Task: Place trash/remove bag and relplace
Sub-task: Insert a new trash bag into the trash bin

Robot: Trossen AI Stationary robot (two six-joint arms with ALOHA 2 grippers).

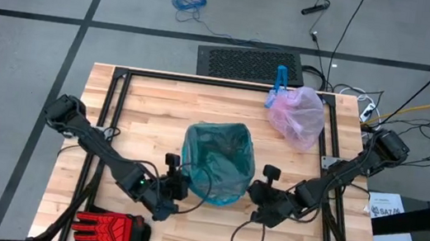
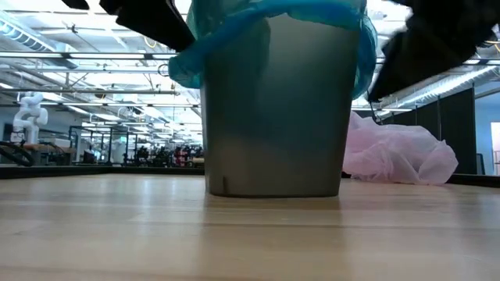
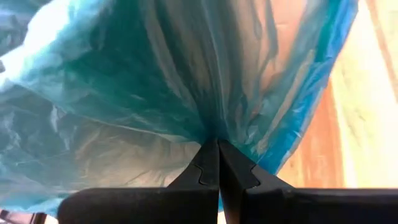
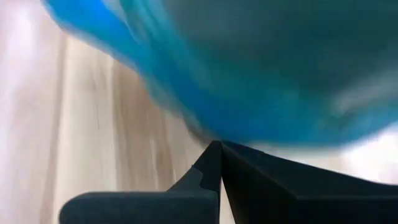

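A grey bin (image 2: 273, 109) stands mid-table with the translucent teal bag (image 1: 218, 161) lining it, the bag's rim (image 2: 234, 43) folded down over the outside of the bin top. My left gripper (image 1: 180, 186) is at the bin's near-left side, shut on the bag. My right gripper (image 1: 258, 194) is at the near-right side, shut but not on the bag. The pale pink bag (image 1: 299, 117) with its blue tie (image 1: 278, 83) lies on the table's far right part. No paper wads show. My left gripper pinches a gathered bunch of the teal bag's film (image 3: 214, 134) between its two fingertips (image 3: 208, 163), coming from the bin's near-left. The film fans out from the pinch in drawn creases. My right gripper has its fingertips (image 4: 208, 163) shut at the lower edge of the teal bag's overhang (image 4: 214, 134), from the bin's near-right. The picture is blurred, but no film shows between them.
A red-and-black glove (image 1: 109, 227) lies at the table's near-left corner. A loose black cable (image 1: 245, 239) loops on the wood near my right arm. The pink bag (image 2: 398, 152) rests behind and to the right of the bin. Bare wood lies left and far of the bin.
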